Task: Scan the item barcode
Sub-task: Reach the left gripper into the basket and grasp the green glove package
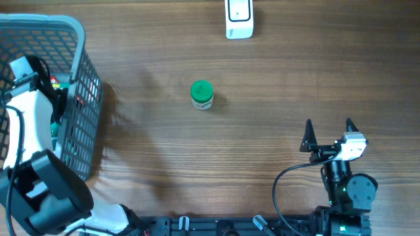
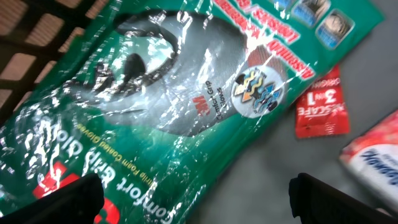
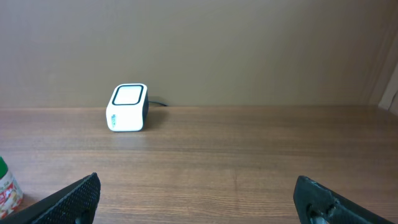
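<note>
The green glove packet (image 2: 161,106) lies flat in the basket (image 1: 65,25), not yet lifted. By my judgement nothing is scanned and every step is still to do. My left gripper (image 2: 198,200) hangs just above it, spread wide and empty. The scanner (image 1: 239,18) stands well apart at the bench's (image 1: 275,78) far edge. My right gripper (image 1: 328,128) is spread and empty too.

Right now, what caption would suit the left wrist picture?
Open left gripper above a green glove packet, a red sachet beside it.
</note>
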You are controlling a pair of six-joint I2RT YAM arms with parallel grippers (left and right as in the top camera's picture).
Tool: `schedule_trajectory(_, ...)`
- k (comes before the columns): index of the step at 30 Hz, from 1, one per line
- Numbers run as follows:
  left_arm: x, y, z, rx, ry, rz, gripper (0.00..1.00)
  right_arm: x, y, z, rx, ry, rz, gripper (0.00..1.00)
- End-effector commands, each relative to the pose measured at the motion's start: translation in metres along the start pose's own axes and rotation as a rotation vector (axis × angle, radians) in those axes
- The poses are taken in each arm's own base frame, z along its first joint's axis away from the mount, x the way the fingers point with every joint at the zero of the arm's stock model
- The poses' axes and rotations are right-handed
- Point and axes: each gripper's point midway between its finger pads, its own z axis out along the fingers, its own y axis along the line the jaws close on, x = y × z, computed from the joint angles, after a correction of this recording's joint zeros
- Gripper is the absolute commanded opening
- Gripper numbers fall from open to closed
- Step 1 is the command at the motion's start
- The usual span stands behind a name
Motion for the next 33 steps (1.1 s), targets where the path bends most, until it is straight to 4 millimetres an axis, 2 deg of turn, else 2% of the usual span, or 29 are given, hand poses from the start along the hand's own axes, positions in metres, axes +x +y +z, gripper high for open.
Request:
schedule_trajectory(1, 0.007, -0.001, 0.025, -0.037, 0.048, 0.075, 1.0, -0.002, 0.0, 0.0, -0.003, -0.01, -0.014, 1.0)
schedule_trajectory(4, 0.005, -0.005, 0.041, -0.039, 0.056, 0.094, 1.0, -0.002, 0.0, 0.0, -0.002, -0.01, -0.014, 1.0)
schedule_trajectory(9, -0.01, 0.022, 0.056, -0.166, 0.01, 0.054, 1.0, -0.002, 0.0, 0.0, -0.003, -0.01, -0.013, 1.0)
schedule_trajectory(13, -0.005, 0.024, 0.078, -0.176, 0.043, 0.042, 0.97, -0.002, 0.0, 0.0, -0.003, -0.01, -0.014, 1.0)
schedule_trajectory(16, -0.009, 0.022, 0.08, -0.173, 0.028, 0.036, 0.81, -0.002, 0.0, 0.0, -0.003, -0.01, -0.014, 1.0)
schedule_trajectory(17, -0.01, 0.022, 0.081, -0.172, 0.023, 0.033, 0.67, -0.002, 0.0, 0.0, -0.002, -0.01, -0.014, 1.0)
schedule_trajectory(18, -0.011, 0.022, 0.081, -0.172, 0.022, 0.033, 0.48, -0.002, 0.0, 0.0, -0.003, -0.01, -0.014, 1.0)
schedule_trajectory(19, -0.011, 0.022, 0.08, -0.172, 0.021, 0.033, 0.11, -0.002, 0.0, 0.0, -0.002, -0.01, -0.014, 1.0)
schedule_trajectory(20, -0.012, 0.022, 0.08, -0.172, 0.017, 0.032, 0.04, -0.002, 0.0, 0.0, -0.002, -0.01, -0.014, 1.0)
schedule_trajectory(22, -0.017, 0.023, 0.076, -0.169, -0.001, 0.024, 0.04, -0.002, 0.0, 0.0, -0.003, -0.01, -0.013, 1.0)
schedule_trajectory(23, -0.024, 0.023, 0.067, -0.161, -0.026, 0.014, 0.04, -0.002, 0.0, 0.0, -0.002, -0.01, -0.013, 1.0)
schedule_trajectory(26, -0.06, 0.023, 0.019, -0.083, -0.167, -0.039, 0.04, -0.002, 0.0, 0.0, -0.002, -0.01, -0.014, 1.0)
schedule_trajectory(28, -0.081, 0.026, -0.021, -0.034, -0.274, -0.073, 0.04, -0.002, 0.0, 0.0, -0.002, -0.01, -0.014, 1.0)
schedule_trajectory(29, -0.091, 0.027, -0.054, 0.007, -0.351, -0.091, 0.04, -0.002, 0.0, 0.0, -0.002, -0.01, -0.013, 1.0)
schedule_trajectory(31, -0.097, 0.028, -0.105, 0.07, -0.466, -0.106, 0.04, -0.002, 0.0, 0.0, -0.002, -0.01, -0.013, 1.0)
schedule_trajectory(33, -0.095, 0.027, -0.141, 0.098, -0.545, -0.107, 0.04, -0.002, 0.0, 0.0, -0.002, -0.01, -0.014, 1.0)
